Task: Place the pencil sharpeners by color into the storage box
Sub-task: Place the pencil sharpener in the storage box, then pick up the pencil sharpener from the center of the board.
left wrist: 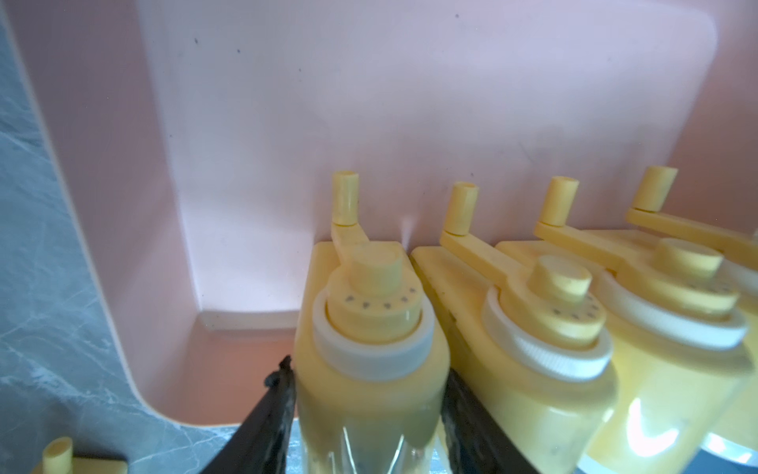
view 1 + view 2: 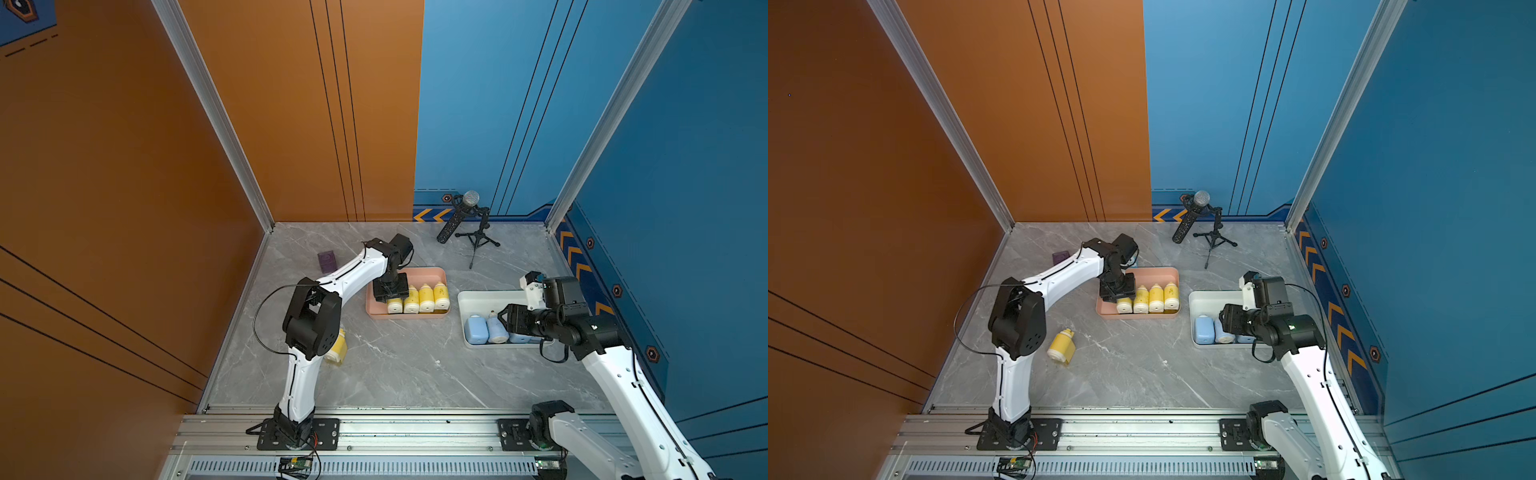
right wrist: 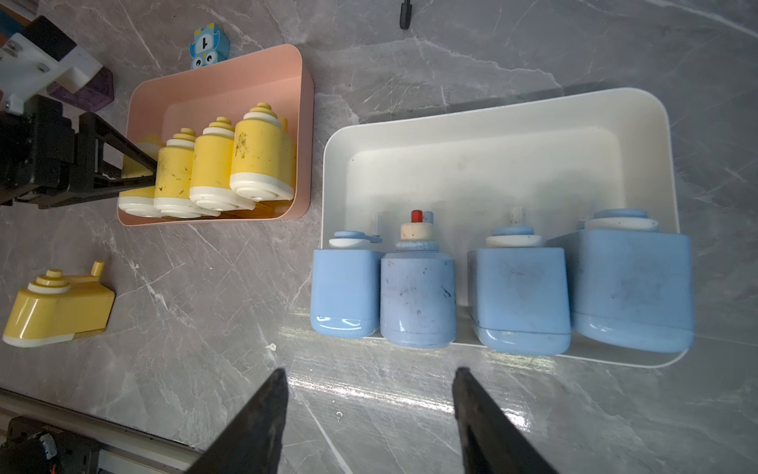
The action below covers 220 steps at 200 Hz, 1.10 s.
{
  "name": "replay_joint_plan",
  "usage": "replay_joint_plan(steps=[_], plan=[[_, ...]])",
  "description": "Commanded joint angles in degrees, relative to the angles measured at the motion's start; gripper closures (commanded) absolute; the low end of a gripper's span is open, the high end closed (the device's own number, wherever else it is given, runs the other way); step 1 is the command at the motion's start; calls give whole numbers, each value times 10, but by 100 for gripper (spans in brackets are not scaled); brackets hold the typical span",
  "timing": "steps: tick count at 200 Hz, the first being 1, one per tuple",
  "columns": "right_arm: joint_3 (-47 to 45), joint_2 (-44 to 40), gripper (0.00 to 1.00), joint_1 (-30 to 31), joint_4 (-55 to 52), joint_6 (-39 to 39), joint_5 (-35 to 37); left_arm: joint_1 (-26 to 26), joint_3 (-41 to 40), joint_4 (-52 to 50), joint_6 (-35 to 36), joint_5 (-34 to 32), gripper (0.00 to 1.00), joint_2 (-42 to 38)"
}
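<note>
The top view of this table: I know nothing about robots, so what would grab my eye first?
Two colour-sorted rows stand out: four yellow sharpeners in the pink box, with the left fingers open around the end sharpener, and four blue sharpeners in the white box. One lone yellow sharpener lies out on the grey table, outside both boxes.

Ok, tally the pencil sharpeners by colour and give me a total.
Yellow pencil sharpeners: 5 (4 in the pink box, 1 on the table)
Light blue pencil sharpeners: 4, all in the white box
Total: 9
</note>
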Motion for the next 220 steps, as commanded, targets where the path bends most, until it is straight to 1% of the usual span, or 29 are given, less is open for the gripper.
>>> replay_joint_plan(steps=[1, 56, 97, 139, 178, 196, 220], plan=[[2, -8, 35, -4, -17, -3, -9, -7, 5, -5, -7, 0, 42, -30], [4, -8, 35, -4, -17, -3, -11, 3, -17, -15, -1, -14, 42, -79], [4, -11, 35, -4, -17, -2, -11, 21, -68, -38, 27, -44, 42, -159], [-2, -16, 35, -4, -19, -2, -9, 40, -164, -81, 71, -98, 37, -286], [-1, -16, 35, -4, -19, -3, -9, 66, -289, -94, 92, -99, 31, -410], [0, -13, 35, -4, -19, -3, -10, 78, -337, -94, 96, -96, 30, -447], [1, -9, 35, -3, -17, -5, -12, 87, -378, -94, 96, -93, 30, -471]])
